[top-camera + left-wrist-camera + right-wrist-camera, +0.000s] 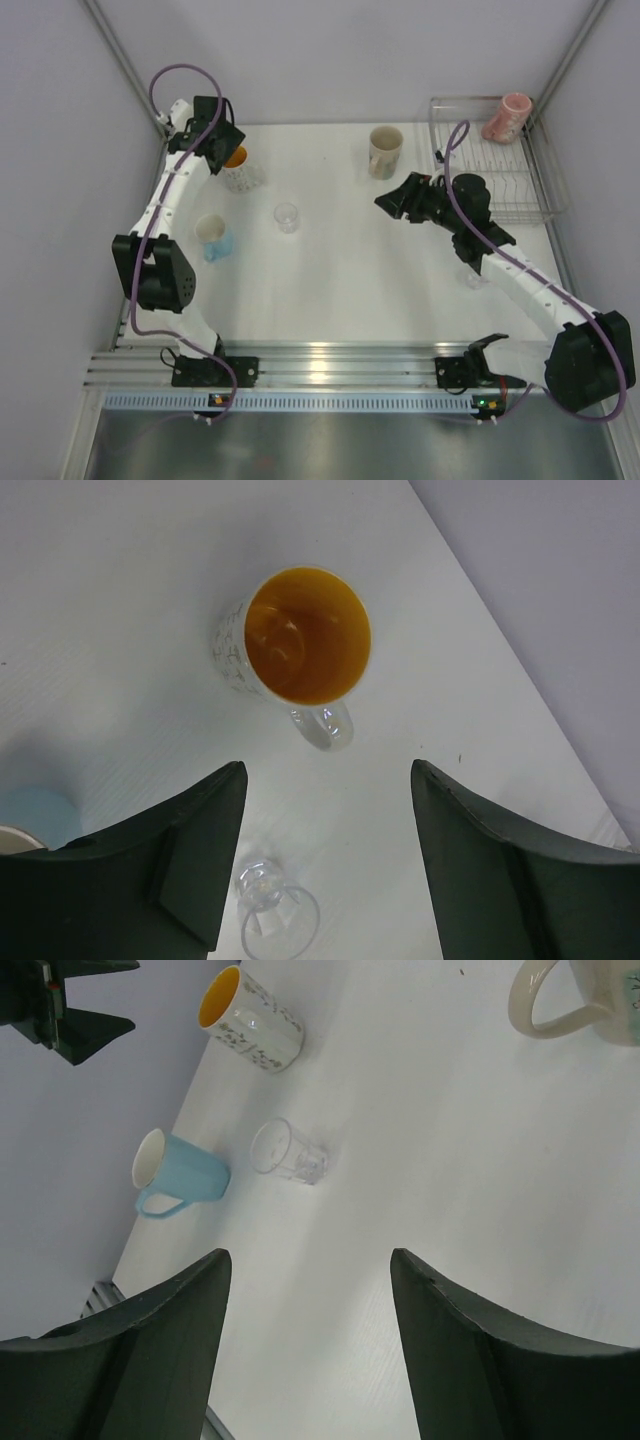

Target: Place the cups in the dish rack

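The white patterned mug with orange inside [240, 168] stands upright at the back left, its handle [322, 725] turned to the right. My left gripper [328, 772] is open and empty, hovering just above and beside it. The small light blue mug [214, 238] stands nearer on the left. The cream patterned mug [385, 151] stands at the back centre. The pinkish-red mug [507, 117] lies in the far corner of the silver wire dish rack [520, 190]. My right gripper [392, 205] is open and empty above the table [310, 1255], in front of the cream mug [590, 1000].
A clear glass [287, 216] stands mid-table between the arms; it also shows in the left wrist view [272, 908] and the right wrist view [288, 1152]. Another clear glass [472, 275] stands by my right arm. Frame posts and walls close in the sides.
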Tool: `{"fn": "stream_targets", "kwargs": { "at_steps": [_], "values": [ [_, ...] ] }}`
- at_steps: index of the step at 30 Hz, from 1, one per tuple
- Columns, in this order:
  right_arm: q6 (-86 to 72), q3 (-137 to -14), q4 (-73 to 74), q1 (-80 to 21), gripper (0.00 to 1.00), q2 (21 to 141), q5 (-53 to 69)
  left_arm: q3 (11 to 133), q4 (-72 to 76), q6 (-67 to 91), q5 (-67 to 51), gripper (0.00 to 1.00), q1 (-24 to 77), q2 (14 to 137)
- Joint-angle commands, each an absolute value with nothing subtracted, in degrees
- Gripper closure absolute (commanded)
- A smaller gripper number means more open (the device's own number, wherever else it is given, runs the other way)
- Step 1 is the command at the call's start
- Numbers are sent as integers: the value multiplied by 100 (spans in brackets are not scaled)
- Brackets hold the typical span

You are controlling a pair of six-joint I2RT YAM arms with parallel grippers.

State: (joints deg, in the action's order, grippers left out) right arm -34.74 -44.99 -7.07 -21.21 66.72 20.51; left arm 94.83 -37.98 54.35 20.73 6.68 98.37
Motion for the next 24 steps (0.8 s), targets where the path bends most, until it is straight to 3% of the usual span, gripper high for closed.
{"fn": "stream_targets", "kwargs": {
  "at_steps": [1,10,24],
  "values": [
    [-3498,-4623,-1002,-2171,34,6460,2092,10150,-3885,5572,2408,28,633,10107],
    [-3542,-4614,-1011,-2162,34,6557,2109,10696,-4139,5923,2592,34,624,10898],
    [-3489,-4597,-949,-2162,34,6521,2021,10240,-4254,6135,2531,36,352,11276]
  ]
}}
